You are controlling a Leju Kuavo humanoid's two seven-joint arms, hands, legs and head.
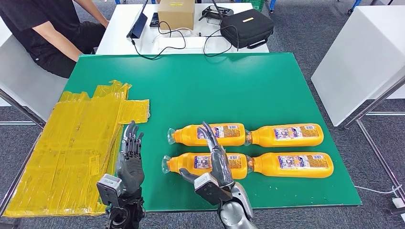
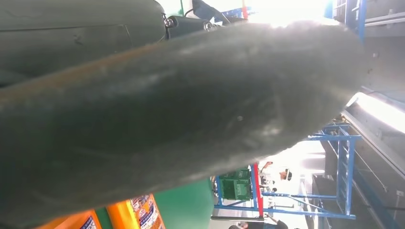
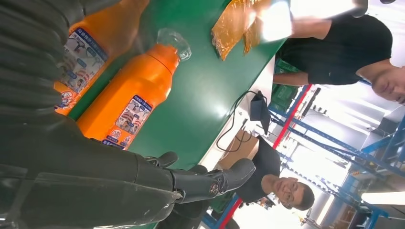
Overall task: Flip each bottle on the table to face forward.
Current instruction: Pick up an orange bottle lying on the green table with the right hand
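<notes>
Right hand, fingers spread and empty, over the near-left bottle; left hand open. Risk: a rolling bottle could nudge its close neighbours

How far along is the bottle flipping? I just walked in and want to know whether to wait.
Nothing looks clearly finished: all four orange bottles lie on their sides on the green table, labels up, so I cannot tell which have been flipped. In hand: the right hand hovers open over the near-left bottle, holding nothing. The left hand hovers open beside the yellow sheets. The far-left bottle and both right ones look untouched.
</notes>
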